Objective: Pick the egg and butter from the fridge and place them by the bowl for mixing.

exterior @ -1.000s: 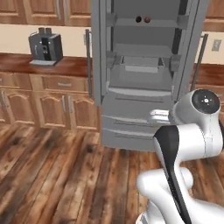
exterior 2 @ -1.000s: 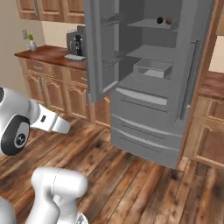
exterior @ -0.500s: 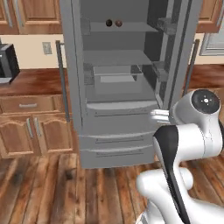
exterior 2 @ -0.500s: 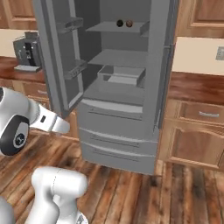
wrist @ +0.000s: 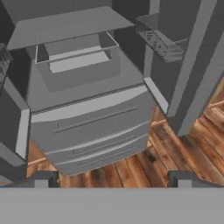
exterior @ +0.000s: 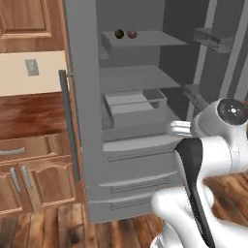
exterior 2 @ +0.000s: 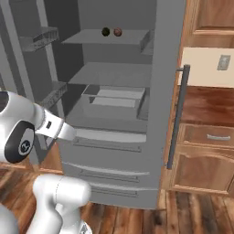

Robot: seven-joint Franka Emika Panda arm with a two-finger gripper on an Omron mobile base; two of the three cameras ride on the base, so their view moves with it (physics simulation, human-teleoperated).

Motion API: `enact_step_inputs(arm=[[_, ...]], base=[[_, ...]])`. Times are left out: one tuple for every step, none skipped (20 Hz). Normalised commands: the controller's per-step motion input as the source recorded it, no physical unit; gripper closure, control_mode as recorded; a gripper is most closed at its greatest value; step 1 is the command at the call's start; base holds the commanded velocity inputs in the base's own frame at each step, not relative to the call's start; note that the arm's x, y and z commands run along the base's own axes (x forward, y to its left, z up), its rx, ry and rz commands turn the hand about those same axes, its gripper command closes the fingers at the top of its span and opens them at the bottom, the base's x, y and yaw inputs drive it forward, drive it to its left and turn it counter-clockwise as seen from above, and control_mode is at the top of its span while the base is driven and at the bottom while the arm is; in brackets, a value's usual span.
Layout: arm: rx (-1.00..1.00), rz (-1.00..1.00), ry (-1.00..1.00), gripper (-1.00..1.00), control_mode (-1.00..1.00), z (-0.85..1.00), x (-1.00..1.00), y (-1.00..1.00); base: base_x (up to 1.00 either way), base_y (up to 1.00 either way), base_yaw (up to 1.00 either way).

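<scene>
- Standing open in front of the robot, the fridge is showing its grey shelves and the drawers below them.
- Sitting on the top shelf, the egg is lying just beside a dark ball, with the egg on the right of the pair in both base views.
- Resting on a lower shelf, a grey open tray is sitting above the drawers; its contents are too pale to make out.
- Hanging at drawer height, the gripper is pointing at the fridge with its two fingertips standing wide apart and nothing between them.
- Running down the door edge, the long bar handle is showing beside the wooden cabinets.
- Lying under the fridge, the wooden floor is showing to the right of the drawers in the hand view.
</scene>
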Motion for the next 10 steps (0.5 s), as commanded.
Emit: enact_step_inputs(arm=[[0.00,0.00,0.00,-1.00,1.00,0.00,0.00,0.00],[0.00,0.00,0.00,-1.00,1.00,0.00,0.00,0.00],[0.00,0.00,0.00,-1.00,1.00,0.00,0.00,0.00],[0.00,0.00,0.00,-1.00,1.00,0.00,0.00,0.00],[0.00,0.00,0.00,-1.00,1.00,0.00,0.00,0.00],[0.00,0.00,0.00,-1.00,1.00,0.00,0.00,0.00],[0.00,0.00,0.00,-1.00,1.00,0.00,0.00,0.00],[0.00,0.00,0.00,-1.00,1.00,0.00,0.00,0.00],[0.00,0.00,0.00,-1.00,1.00,0.00,0.00,0.00],[0.00,0.00,0.00,-1.00,1.00,0.00,0.00,0.00]], base=[[1.00,0.86,-0.11],[1.00,0.72,-0.10],[0.90,0.54,-0.10],[0.86,0.21,-0.15],[0.79,0.07,-0.20],[0.77,0.00,-0.15],[0.42,0.00,-0.04],[0.17,-0.34,0.00],[0.00,-0.66,0.00],[-0.12,-0.76,0.07]])
